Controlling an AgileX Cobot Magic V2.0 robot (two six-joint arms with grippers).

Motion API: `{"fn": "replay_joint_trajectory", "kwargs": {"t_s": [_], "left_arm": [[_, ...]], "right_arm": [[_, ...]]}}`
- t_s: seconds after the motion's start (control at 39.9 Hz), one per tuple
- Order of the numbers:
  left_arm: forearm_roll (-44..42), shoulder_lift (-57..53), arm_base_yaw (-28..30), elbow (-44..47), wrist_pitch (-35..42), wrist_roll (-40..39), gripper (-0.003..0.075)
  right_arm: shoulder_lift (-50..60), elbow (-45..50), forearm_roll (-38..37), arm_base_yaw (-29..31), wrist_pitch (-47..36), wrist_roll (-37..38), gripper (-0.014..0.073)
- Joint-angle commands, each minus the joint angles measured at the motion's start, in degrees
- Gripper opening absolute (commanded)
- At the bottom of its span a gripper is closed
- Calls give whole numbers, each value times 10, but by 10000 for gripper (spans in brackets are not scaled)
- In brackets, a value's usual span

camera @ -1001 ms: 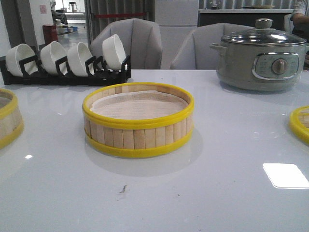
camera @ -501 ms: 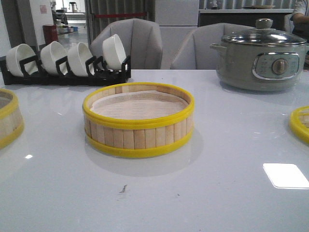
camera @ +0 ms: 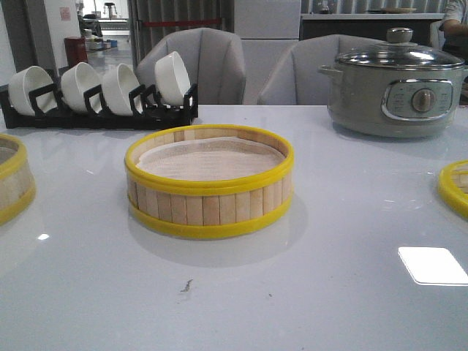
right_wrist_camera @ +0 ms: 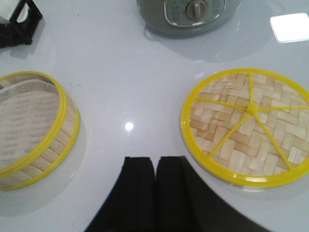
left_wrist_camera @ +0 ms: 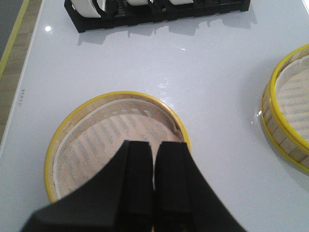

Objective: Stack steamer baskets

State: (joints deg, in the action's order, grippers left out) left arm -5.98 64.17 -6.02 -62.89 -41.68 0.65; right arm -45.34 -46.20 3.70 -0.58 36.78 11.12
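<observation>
Nothing on the table has shifted since a second ago in the front view: the middle basket (camera: 209, 181) sits at the centre of the white table (camera: 329, 292), with a second basket (camera: 13, 183) cut off by the frame edge at 9 o'clock and the lid (camera: 455, 187) showing only a sliver at 3 o'clock, both well apart from it. A black rack (camera: 102, 113) holding four white bowls (camera: 117, 86) on edge stands at 11 o'clock, and a grey pot (camera: 395, 84) with a glass cover stands at 1 o'clock; neither arm shows in this view. From the left wrist, the left gripper (left_wrist_camera: 154, 179) hangs over the near rim of the second basket (left_wrist_camera: 96, 140), its black fingers (left_wrist_camera: 137, 179) pressed together with nothing between them; whether they touch the basket cannot be told. The middle basket (left_wrist_camera: 287, 116) lies at 3 o'clock and the rack (left_wrist_camera: 159, 12) at 12 o'clock. From the right wrist, the right gripper (right_wrist_camera: 155, 193) is likewise closed and empty over bare table, between the middle basket (right_wrist_camera: 34, 130) at 9 o'clock and the woven lid (right_wrist_camera: 248, 125), lying flat, at 2 o'clock, with the pot (right_wrist_camera: 190, 14) at 12 o'clock.
</observation>
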Motion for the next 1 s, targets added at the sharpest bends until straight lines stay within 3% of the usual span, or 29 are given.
{"fn": "replay_joint_trajectory", "kwargs": {"t_s": [0.0, 0.2, 0.43, 0.53, 0.6, 0.68, 0.98], "left_arm": [[-1, -9, 0, -17, 29, 0, 86], [-1, -9, 0, -17, 28, 0, 86], [-1, -9, 0, -17, 34, 0, 86], [-2, -9, 0, -17, 64, 0, 86], [1, -9, 0, -17, 71, 0, 86], [22, -8, 0, -17, 64, -3, 86], [42, 22, 0, -17, 48, -3, 116]], "right_arm": [[-13, -22, 1, 1, -44, -8, 48], [-32, -22, 2, 1, -86, -8, 48], [-34, -22, -6, 1, -79, -8, 53], [-36, -22, -31, 1, -79, -17, 176], [-36, -22, -53, 1, -76, -18, 374], [-36, -22, -71, 1, -71, -18, 477], [-36, -22, -74, 1, -48, -18, 425]]}}
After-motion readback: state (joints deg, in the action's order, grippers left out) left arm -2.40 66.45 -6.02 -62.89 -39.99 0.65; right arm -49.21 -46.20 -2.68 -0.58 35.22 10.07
